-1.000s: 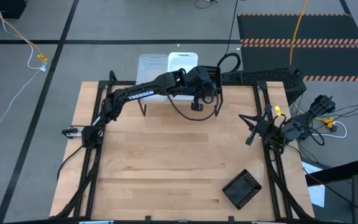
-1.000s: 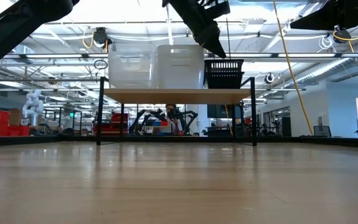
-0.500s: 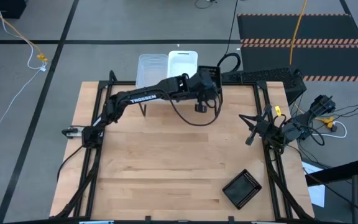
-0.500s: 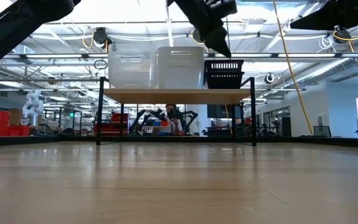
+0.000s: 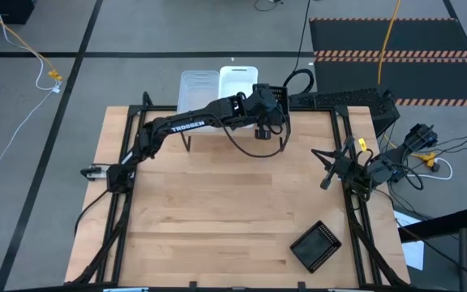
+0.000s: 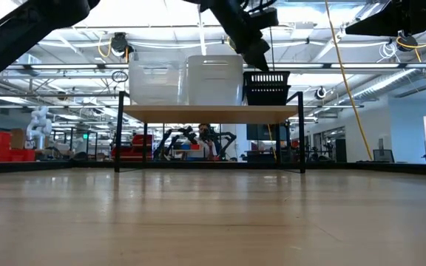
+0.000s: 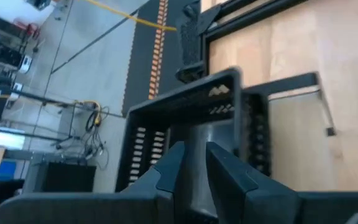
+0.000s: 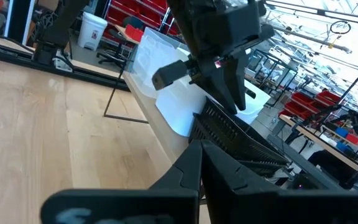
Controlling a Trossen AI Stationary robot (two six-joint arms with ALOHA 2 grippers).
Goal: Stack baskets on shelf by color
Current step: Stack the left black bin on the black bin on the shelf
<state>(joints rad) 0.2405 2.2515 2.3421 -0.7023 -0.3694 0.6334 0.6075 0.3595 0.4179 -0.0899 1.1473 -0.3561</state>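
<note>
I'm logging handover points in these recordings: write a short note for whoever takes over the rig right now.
Left gripper: over the shelf's right end, fingers slightly apart just above the black basket standing there, apparently gripping nothing.
Right gripper: shut, empty, waiting at the table's right edge.
On the shelf, left to right: clear baskets, white baskets, that black basket.
Left: another black basket lies on the table near the front right corner; it needs stacking on the black one. How many baskets each stack holds I cannot tell.
</note>
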